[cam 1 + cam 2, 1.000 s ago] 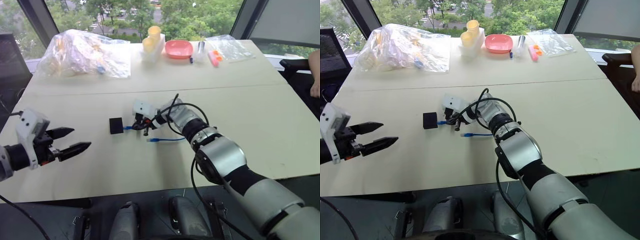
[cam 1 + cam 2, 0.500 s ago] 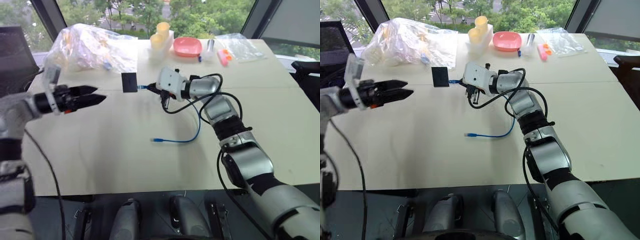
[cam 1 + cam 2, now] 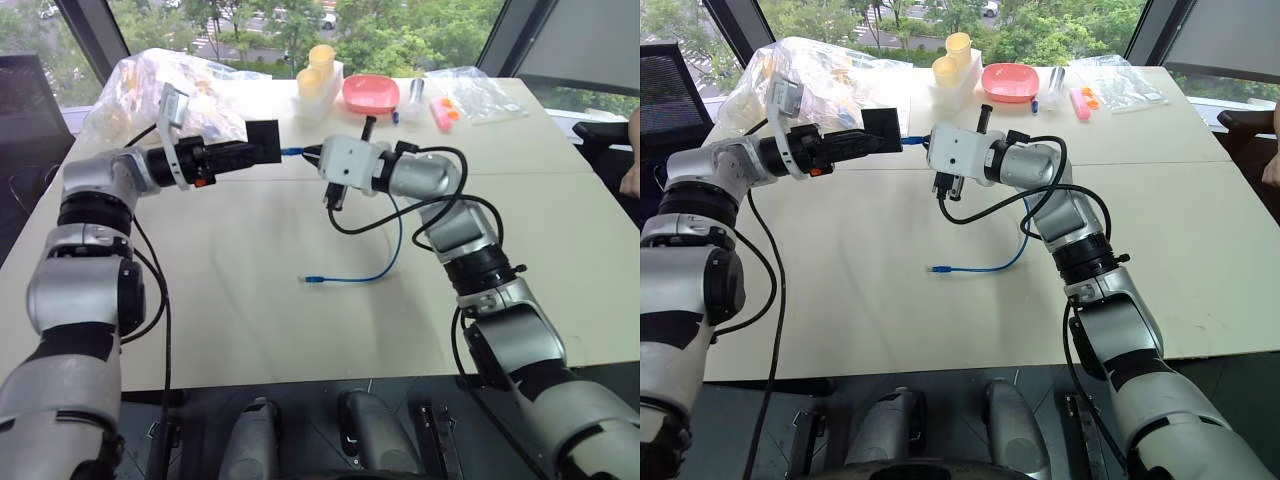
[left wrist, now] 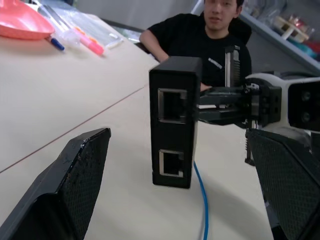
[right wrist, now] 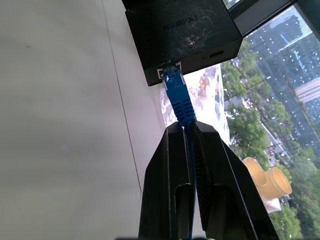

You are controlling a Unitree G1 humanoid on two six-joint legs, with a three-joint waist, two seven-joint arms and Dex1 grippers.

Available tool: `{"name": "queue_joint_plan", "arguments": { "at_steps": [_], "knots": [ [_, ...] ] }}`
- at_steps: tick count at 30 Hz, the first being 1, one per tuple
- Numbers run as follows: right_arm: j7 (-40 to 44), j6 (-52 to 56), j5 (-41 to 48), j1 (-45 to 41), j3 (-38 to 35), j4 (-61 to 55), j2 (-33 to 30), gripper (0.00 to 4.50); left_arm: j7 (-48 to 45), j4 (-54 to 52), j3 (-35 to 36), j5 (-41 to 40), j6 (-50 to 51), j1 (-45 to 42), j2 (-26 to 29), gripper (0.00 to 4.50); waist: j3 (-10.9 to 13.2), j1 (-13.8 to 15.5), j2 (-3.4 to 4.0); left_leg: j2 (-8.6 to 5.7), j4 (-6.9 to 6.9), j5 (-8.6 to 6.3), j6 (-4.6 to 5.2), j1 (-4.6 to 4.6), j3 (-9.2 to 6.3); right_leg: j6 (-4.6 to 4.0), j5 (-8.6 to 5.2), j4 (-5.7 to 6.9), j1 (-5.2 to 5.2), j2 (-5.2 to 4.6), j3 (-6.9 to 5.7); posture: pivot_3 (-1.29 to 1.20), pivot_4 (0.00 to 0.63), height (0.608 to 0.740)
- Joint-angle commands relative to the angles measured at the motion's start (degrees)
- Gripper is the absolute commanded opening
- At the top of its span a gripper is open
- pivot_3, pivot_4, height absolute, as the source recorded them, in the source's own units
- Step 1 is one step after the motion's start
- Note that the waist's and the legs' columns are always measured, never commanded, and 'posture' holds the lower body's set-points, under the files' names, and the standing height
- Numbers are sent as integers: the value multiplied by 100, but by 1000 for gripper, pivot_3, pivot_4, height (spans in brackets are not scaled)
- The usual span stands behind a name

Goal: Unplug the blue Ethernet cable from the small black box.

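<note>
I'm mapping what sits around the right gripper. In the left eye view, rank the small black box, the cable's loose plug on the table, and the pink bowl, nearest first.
From the right gripper:
1. small black box, just to its left, held up on the blue Ethernet cable.
2. pink bowl, behind it, by the window.
3. loose plug, below it, on the table.

Both eye views look from the head forward and down over the table (image 3: 200,300), and both take in the two arms meeting at the box (image 3: 264,141). The left wrist view looks close along its fingers (image 4: 75,175) at the box's port face, with a seated person behind. The right wrist view looks along its fingers (image 5: 165,175) at the cable (image 5: 179,100) entering the box, very near.
</note>
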Motion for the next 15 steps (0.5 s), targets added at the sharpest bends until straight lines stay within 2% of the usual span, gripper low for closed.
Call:
{"name": "queue_joint_plan", "arguments": {
  "at_steps": [1, 7, 10, 15],
  "knots": [
    [-81, 112, 26, 41, 29, -478, -39, 18, -59, 107, 198, 129, -150, -261, 10, 4500, 0, 4, 0, 0, 5, -1, 2, -2, 0, 0, 0, 0, 0, 0, 0, 0, 150, 740],
    [-95, 398, 56, 197, 146, -917, -13, 18, -144, 232, 248, 326, -246, -348, -83, 4500, 0, 11, 0, -1, 24, -1, 3, -7, -3, 1, 0, 16, 0, -1, 0, 0, 150, 740],
    [-111, 518, 51, 251, 183, -1072, 10, 0, -228, 255, 241, 415, -279, -348, -128, 3719, 0, 11, 0, -1, 26, -1, 2, -6, -4, 1, 0, 23, 0, 0, 0, 0, 150, 740],
    [-114, 667, 32, 359, 269, -1268, 9, 0, -243, 310, 408, 413, -219, -427, -144, 1518, 0, 7, 0, -1, 30, -1, 2, -5, -5, 2, 0, 35, -3, 0, 0, 0, 150, 740]
  ]
}}
